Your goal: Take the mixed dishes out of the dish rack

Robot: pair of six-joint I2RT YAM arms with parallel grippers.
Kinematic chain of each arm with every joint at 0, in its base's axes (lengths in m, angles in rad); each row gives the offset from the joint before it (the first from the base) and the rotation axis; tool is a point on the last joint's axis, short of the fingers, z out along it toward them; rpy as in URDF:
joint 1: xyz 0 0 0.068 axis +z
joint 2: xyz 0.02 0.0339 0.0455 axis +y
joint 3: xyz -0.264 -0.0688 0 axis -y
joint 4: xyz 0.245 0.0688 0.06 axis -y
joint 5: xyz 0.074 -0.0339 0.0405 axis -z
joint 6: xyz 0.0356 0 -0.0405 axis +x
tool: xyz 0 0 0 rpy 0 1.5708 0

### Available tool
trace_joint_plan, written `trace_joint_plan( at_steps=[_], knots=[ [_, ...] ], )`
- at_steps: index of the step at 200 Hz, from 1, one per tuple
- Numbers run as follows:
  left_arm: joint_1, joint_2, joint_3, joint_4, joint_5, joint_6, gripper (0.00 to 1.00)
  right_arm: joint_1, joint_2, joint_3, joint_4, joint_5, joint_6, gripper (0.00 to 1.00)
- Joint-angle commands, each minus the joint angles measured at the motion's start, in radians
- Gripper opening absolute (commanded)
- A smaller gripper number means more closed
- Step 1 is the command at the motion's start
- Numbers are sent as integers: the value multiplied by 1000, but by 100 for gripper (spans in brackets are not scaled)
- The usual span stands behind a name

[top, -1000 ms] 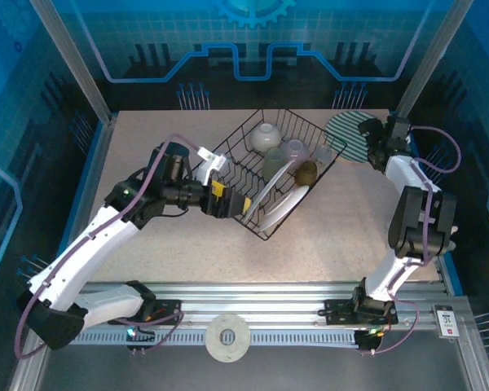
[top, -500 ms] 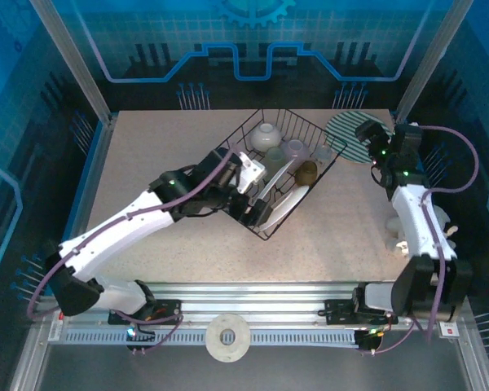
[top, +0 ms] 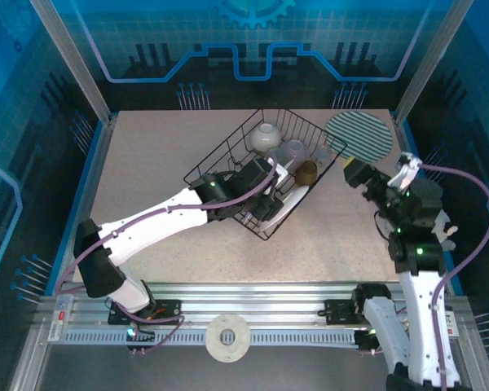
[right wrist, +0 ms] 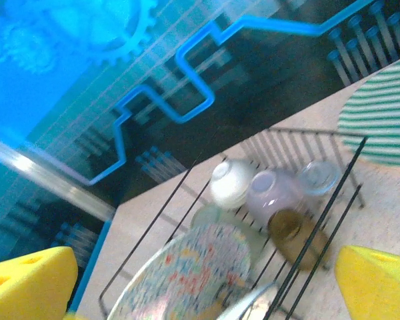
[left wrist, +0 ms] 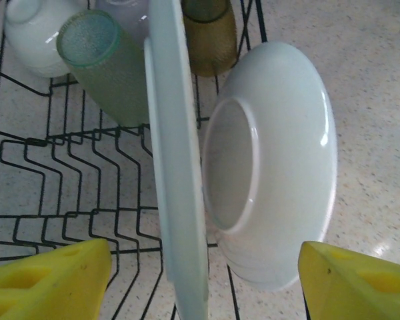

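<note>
My left gripper (left wrist: 203, 283) is open, empty, straddling two upright white plates (left wrist: 177, 187) in the black wire dish rack (left wrist: 47, 153); squeezing both could jam them. My right gripper (right wrist: 207, 287) is open too.

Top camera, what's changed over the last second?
The left arm swung right into the dish rack, its open jaws now straddling a thin white plate and a deeper white dish. The right arm drew back from the striped plate toward the near edge. Nothing gripped; rack, dishes and striped plate stayed put.
</note>
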Motion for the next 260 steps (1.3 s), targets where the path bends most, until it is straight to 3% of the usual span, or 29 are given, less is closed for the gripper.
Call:
trace_joint_plan(
  at_steps=[1,40,92,173,218,260],
  knots=[
    [-12,22,33,24,-104,7,72,21,-100,-50,-100,-172,-33,100],
    [-17,57,54,34,-158,3,60,21,-233,-41,-236,-226,-109,100],
    [-30,112,108,-2,-179,-18,40,22,-251,-153,-130,-393,-13,100],
    [-31,127,114,-18,-185,-27,18,29,-337,-184,-175,-405,8,100],
    [-31,127,131,-38,-165,-40,0,29,-340,-193,-160,-413,23,100],
    [-38,118,169,-84,-181,-42,0,30,-342,-209,-135,-404,38,100]
  ],
)
